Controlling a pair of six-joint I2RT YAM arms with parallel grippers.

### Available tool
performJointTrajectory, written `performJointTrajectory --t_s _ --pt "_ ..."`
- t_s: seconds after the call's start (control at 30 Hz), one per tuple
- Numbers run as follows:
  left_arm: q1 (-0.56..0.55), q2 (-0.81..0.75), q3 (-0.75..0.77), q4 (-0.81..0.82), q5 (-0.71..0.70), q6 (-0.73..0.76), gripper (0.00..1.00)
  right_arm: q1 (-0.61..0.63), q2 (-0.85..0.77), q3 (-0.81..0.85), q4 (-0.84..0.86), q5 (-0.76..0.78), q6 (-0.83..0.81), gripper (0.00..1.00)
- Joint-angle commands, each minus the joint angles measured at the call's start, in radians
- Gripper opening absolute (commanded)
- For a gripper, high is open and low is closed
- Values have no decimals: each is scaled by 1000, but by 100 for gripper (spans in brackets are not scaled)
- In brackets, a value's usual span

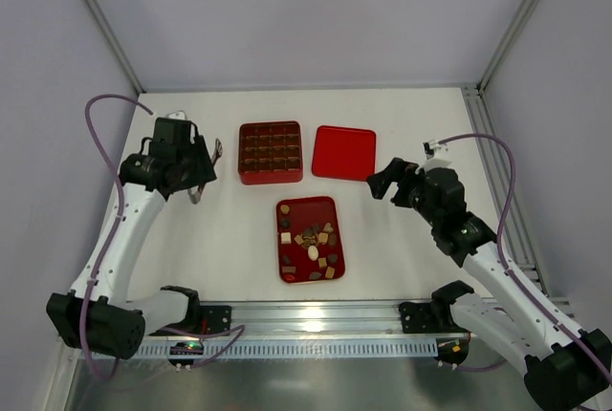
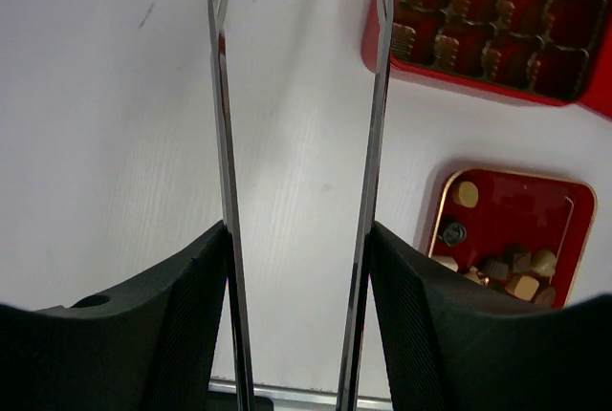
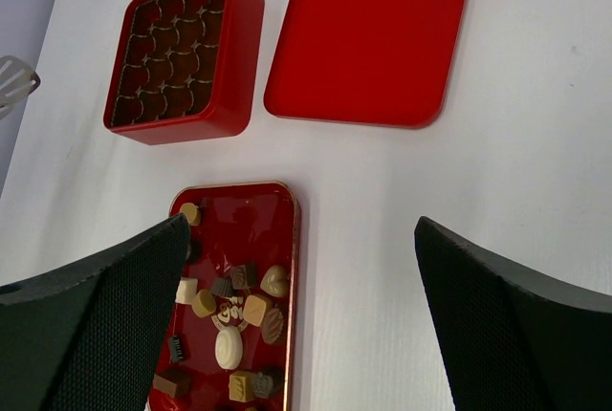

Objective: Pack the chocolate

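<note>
While my left gripper [image 2: 298,239] is clamped on the two steel blades of a pair of tongs [image 2: 222,143], whose forked tips stand apart over white table [image 1: 229,239] by the left edge of the red grid box [image 1: 271,153], my right gripper [image 3: 301,221] hangs with its jaws spread wide and empty. The chocolates [image 1: 316,244] lie loose in a gold-rimmed oblong red tray [image 1: 306,208], mostly toward its near end, just in front of the box. The flat red lid [image 1: 344,152] sits beside the box's right edge with a narrow gap, and I see open table on both long sides of the tray.
</note>
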Motion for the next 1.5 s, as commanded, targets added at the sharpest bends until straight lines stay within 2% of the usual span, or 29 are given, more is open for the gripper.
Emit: performJointTrajectory --t_s 0.0,0.27,0.47,0.67,0.83,1.03,1.47 --pt "-71 -73 56 -86 45 23 58 2 -14 51 -4 -1 -11 100" --pt "-324 -123 60 -129 53 -36 54 2 -39 57 -32 1 -5 100" --pt "-473 -136 50 -132 58 -77 53 2 -46 55 -49 -2 -3 100" --pt "-661 -91 29 -134 33 -97 52 2 -57 40 -51 -7 3 100" --pt "-773 -58 -2 -123 21 -120 51 2 -65 32 -52 -11 1 100" --pt "-835 -39 -37 -117 13 -140 50 2 -66 37 -63 -7 -2 100" --pt "-853 -10 -92 -63 78 -126 48 4 -77 28 -70 -4 1 100"
